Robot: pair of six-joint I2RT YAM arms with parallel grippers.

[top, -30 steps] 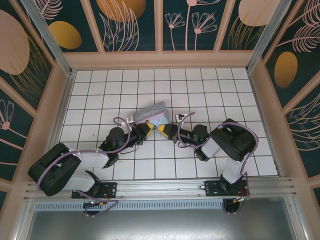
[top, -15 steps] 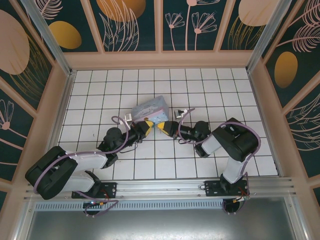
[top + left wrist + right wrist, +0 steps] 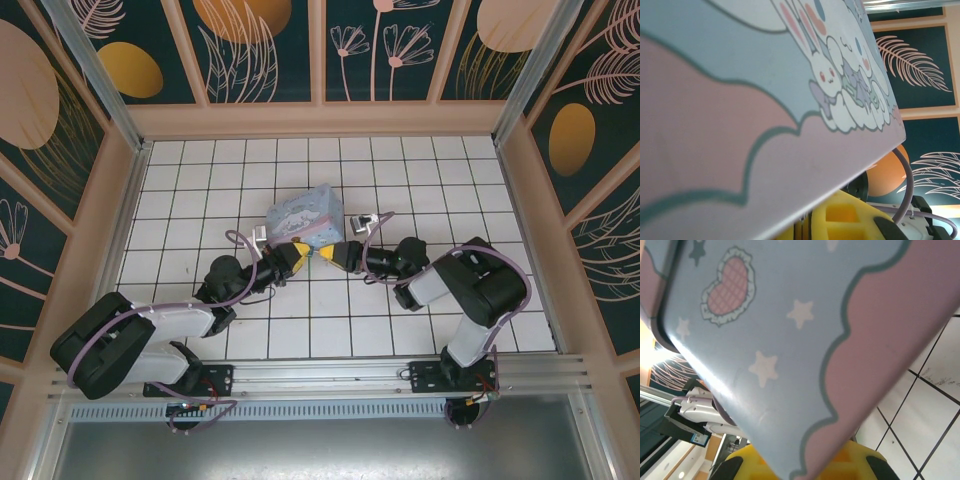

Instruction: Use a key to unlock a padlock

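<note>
1. Progress. We judge the task to be under way: the unlocking is not yet done. We cannot determine where the key lies. The padlock is between the two pairs of fingertips, in front of the tin box (image 3: 304,213), which stands near the centre of the table (image 3: 200,180).

2. Fingers. The left fingers (image 3: 298,249) and the right fingers (image 3: 329,252) meet almost tip to tip just beside the near edge of the tin box. Both pairs are clenched. We cannot tell whether either pair pinches the tin's rim.

3. Obstruction. In the 2 wrist views, the tin's pastel face sits very close and masks the work area. We judge that it need not be opened or moved aside first.
</note>
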